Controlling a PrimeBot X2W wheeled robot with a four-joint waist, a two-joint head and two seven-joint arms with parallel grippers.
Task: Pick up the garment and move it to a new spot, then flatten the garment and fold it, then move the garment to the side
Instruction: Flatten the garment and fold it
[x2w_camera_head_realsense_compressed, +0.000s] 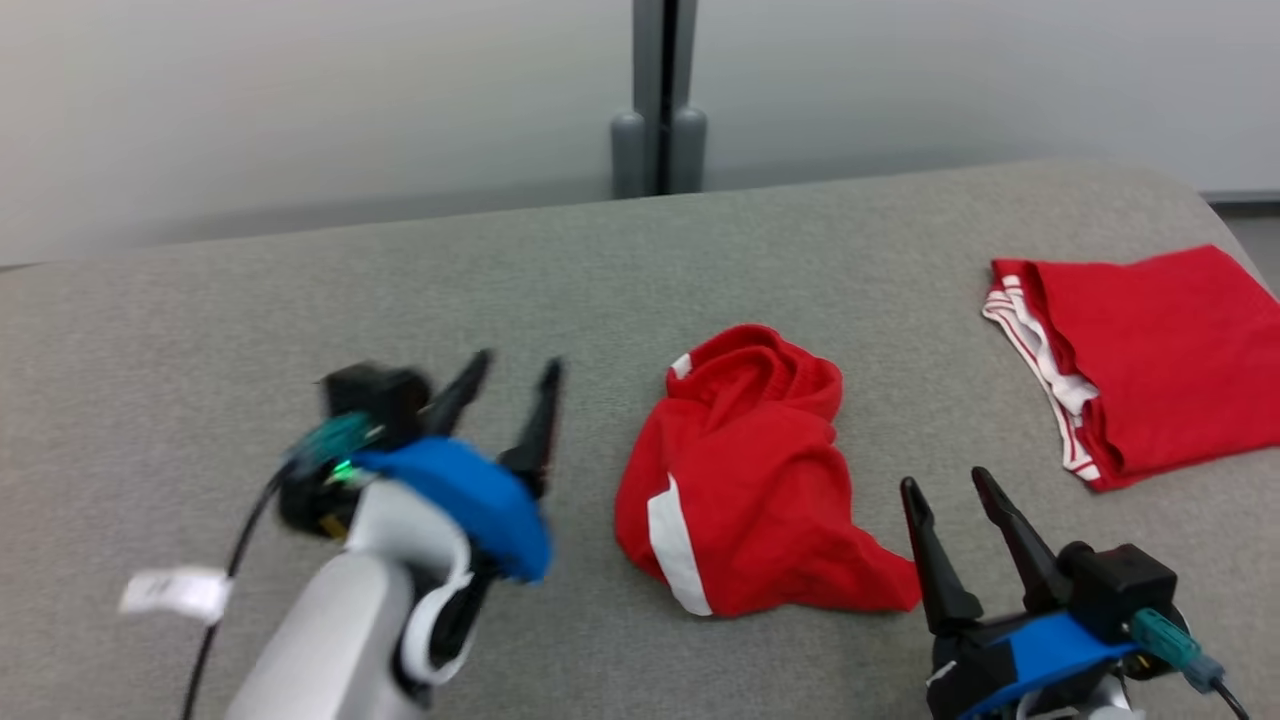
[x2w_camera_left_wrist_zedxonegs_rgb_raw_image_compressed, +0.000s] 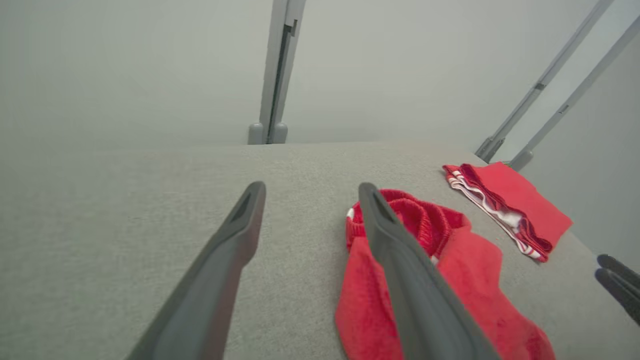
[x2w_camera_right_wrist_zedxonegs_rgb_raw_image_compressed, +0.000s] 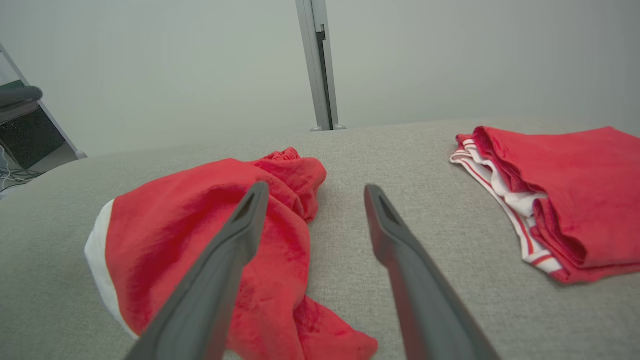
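left gripper (x2w_camera_head_realsense_compressed: 518, 362), right gripper (x2w_camera_head_realsense_compressed: 944, 480): jaws apart, empty | crumpled red-and-white fabric garment (x2w_camera_head_realsense_compressed: 740, 480): heaped between them on grey upholstered surface (x2w_camera_head_realsense_compressed: 300, 300) | handling: likely light, limp (bunches easily); pinch ribbed waistband (x2w_camera_head_realsense_compressed: 770, 352)

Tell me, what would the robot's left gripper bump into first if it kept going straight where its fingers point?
Probably the bare grey padded surface, just beside the crumpled red garment. The open left gripper seems to aim past the cloth's edge, though depth is hard to judge.
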